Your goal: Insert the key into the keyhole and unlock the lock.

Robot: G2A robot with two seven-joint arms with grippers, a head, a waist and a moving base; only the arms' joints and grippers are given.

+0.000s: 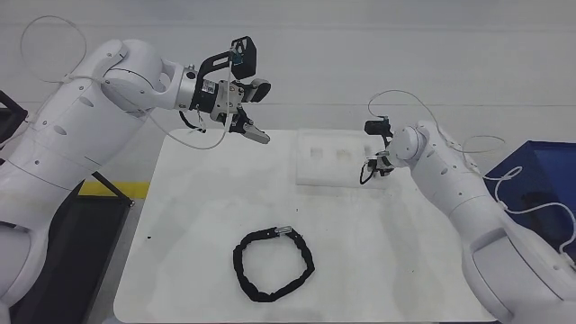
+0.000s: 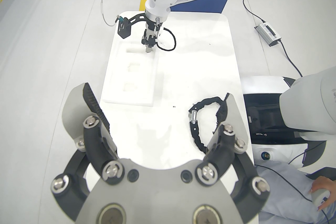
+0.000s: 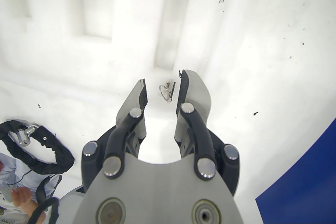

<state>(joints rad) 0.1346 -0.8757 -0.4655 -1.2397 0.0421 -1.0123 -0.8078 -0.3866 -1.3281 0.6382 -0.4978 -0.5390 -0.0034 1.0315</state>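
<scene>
Top view, from our left: the left gripper (image 1: 255, 133) hangs above the counter's (image 1: 189, 234) far edge, jaws spread wide and holding nothing. Mid-counter, nearer us, the black chain lock (image 1: 273, 264) lies looped, its metal cylinder (image 1: 283, 231) on the far side. Right of it we see a white foam tray (image 1: 337, 157). At the tray's right end the right gripper (image 3: 162, 78) sits low, jaws narrowly parted either side of the key (image 3: 167, 89), which lies on the foam.

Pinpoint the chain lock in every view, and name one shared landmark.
Top: lock on the table, nearer the robot than the foam tray.
Left wrist: lock partly behind one finger.
Right wrist: lock past the tray's edge.
Landmark: the foam tray.
</scene>
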